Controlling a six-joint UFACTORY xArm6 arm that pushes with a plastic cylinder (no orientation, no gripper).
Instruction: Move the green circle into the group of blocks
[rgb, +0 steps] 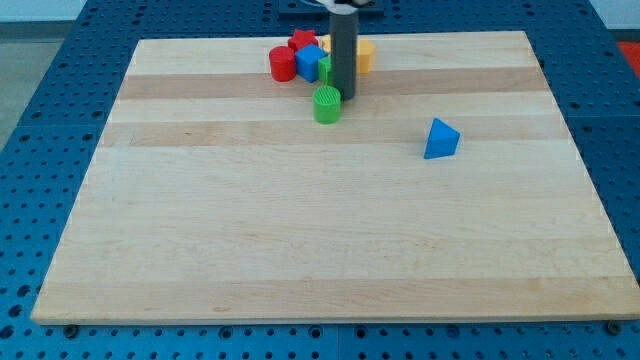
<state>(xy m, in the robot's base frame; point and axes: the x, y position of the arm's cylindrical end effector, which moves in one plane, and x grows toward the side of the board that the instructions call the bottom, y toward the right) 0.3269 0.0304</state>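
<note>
Nearest the view's bottom, the wooden board (300, 260) lies bare across its wide front part, resting on a blue perforated table (40, 200). Farther up and toward the view's right, a blue triangle block (440, 140) stands alone, well apart from everything else. Beyond it, left of centre, the green circle (327, 104) stands upright as a short cylinder, its round face turned up; being round, it shows no long axis across the board and no particular heading. It sits just below the cluster, near it but seemingly not yet joined to it. My tip (344, 96) comes down just beside the green circle, at its upper right, touching or nearly so; I cannot tell which. The rod carries no claw, so there is nothing to be apart or together. Farthest back, near the board's top edge, the group holds a red cylinder (282, 64), a blue block (308, 64), a red block (303, 41) behind it, a green block (325, 69) partly hidden by the rod, and a yellow block (365, 54) at its right.
</note>
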